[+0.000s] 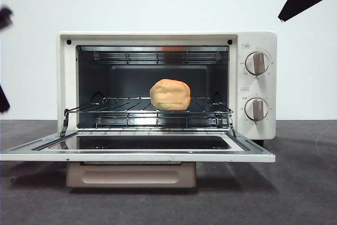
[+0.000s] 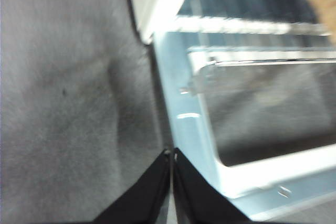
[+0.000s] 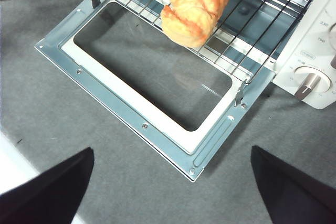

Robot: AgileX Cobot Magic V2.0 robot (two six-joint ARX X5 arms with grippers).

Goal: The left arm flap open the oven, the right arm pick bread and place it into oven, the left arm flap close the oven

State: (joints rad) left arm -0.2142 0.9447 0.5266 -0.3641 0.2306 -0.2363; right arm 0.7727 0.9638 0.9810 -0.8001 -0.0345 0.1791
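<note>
On the wire rack [image 1: 147, 110] inside your oven [image 1: 167, 85], slightly right of the rack's middle, sits the bread [image 1: 170, 95], golden and lumpy. Your oven's door [image 1: 138, 148] lies fully folded down, flat and level over the dark grey table [image 1: 295, 183]. Your right gripper [image 3: 170, 182] hangs well above the table in front of the door's outer edge, empty, its two jaws spread wide apart. Your left gripper [image 2: 171, 156] points down beside the door's left edge, its jaws pressed together with nothing between them. Two beige knobs [image 1: 256, 62] sit on your oven's right panel.
</note>
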